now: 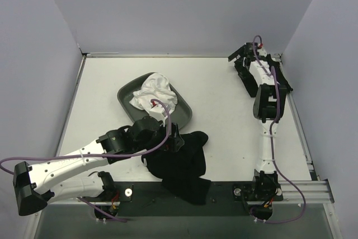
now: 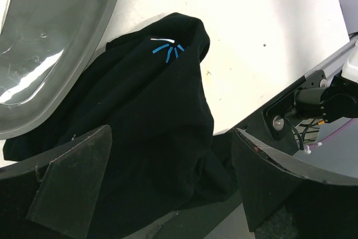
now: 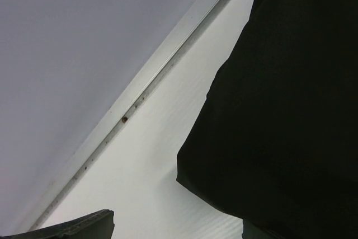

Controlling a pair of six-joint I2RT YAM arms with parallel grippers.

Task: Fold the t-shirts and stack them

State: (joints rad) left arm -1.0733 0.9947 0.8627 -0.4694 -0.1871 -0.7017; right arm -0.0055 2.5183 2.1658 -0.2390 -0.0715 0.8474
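Left pincer point(image 2: 170, 158), spread wide, hovers over the crumpled black t-shirt point(image 1: 182, 166). The shirt lies at the tabletop's point(image 1: 235, 127) near edge, long axis 6-to-12 o'clock, against the grey-green tray point(image 1: 124, 98) at 11. The right arm point(image 1: 265, 99) is well apart at 1 o'clock.

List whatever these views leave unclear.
- Shirt, top view: the left arm covers its far-left part. It is crumpled, so one shirt or several cannot be told.
- Right gripper, top view: too small and dark. The right wrist view cuts the jaws off at the bottom edge.
- Dark mass, right wrist view: cut off by the right edge, unidentifiable.
- White cloth in the tray, top view: bunched, kind unclear.
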